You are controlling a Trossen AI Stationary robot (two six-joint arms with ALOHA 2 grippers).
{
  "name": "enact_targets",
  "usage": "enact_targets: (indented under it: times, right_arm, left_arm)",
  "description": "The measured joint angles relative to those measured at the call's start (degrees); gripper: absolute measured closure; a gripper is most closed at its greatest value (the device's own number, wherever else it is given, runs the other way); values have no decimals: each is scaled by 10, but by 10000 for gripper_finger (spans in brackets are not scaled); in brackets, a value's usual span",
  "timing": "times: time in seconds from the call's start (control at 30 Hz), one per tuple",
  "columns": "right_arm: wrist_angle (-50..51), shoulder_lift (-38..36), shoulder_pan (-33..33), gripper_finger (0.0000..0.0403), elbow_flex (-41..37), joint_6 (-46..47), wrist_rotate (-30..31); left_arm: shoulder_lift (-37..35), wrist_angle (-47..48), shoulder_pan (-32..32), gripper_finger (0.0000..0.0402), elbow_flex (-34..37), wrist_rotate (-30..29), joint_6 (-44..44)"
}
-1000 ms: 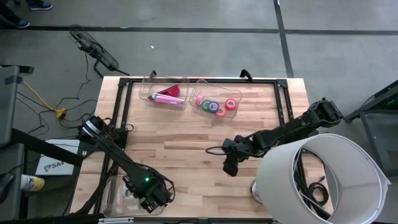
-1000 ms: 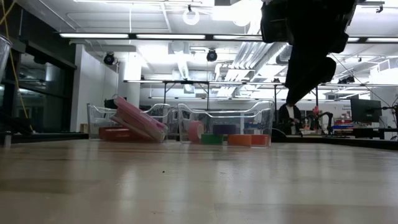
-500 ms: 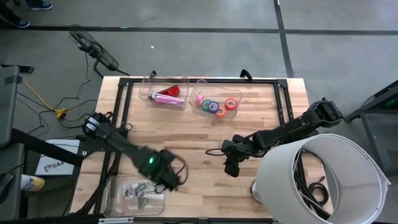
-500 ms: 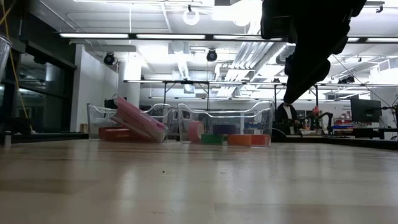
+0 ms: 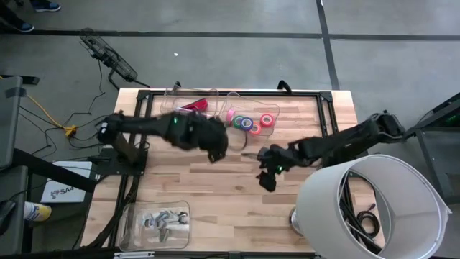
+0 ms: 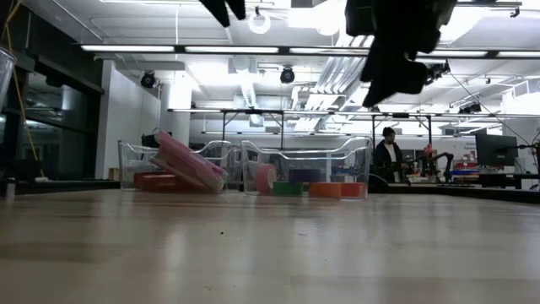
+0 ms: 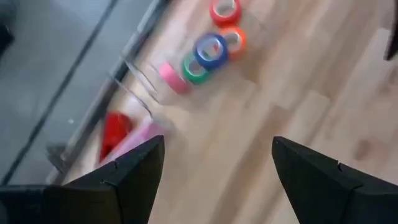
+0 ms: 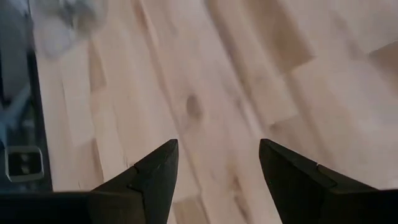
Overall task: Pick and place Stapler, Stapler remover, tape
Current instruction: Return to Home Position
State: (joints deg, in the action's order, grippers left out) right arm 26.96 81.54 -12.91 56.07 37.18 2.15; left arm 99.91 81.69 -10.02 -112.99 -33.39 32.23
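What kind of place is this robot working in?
Likely a robotics lab or workshop: bare concrete floor, exposed ceiling ducts, strip lights, and a monitor beyond the wooden table.

Tape rolls (image 5: 246,122) lie in the right bin (image 5: 274,110). A pink stapler (image 6: 187,163) leans in the left bin (image 6: 130,160), removers (image 5: 159,219) in the near bin (image 5: 132,214).

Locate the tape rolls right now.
High view: the tape rolls lie in the clear bin at the far edge of the table, right of the neighbouring bin that holds the pink stapler.
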Motion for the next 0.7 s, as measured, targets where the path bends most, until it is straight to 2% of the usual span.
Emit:
enact_targets:
  times: [0.13, 0.23, 0.37, 0.47, 0.53, 0.7]
  right_arm:
    - [1, -48, 35, 187, 0, 0, 11]
    - [-8, -91, 58, 187, 0, -31, 22]
    - [-19, -145, 79, 187, 0, -99, 40]
    - [-75, -186, 98, 187, -29, -130, 28]
    - [-147, -215, 111, 187, -81, -132, 7]
    - [-423, -282, 133, 187, -264, -82, -26]
  left_arm:
    - [-28, -76, 66, 110, 8, 37, -130]
    - [-48, -146, 116, 110, 25, 112, -219]
    - [-85, -213, 173, 110, 84, 198, -289]
    - [-129, -264, 213, 110, 167, 266, -315]
    - [-165, -337, 232, 110, 242, 315, -319]
    - [-284, -505, 266, 110, 451, 420, -294]
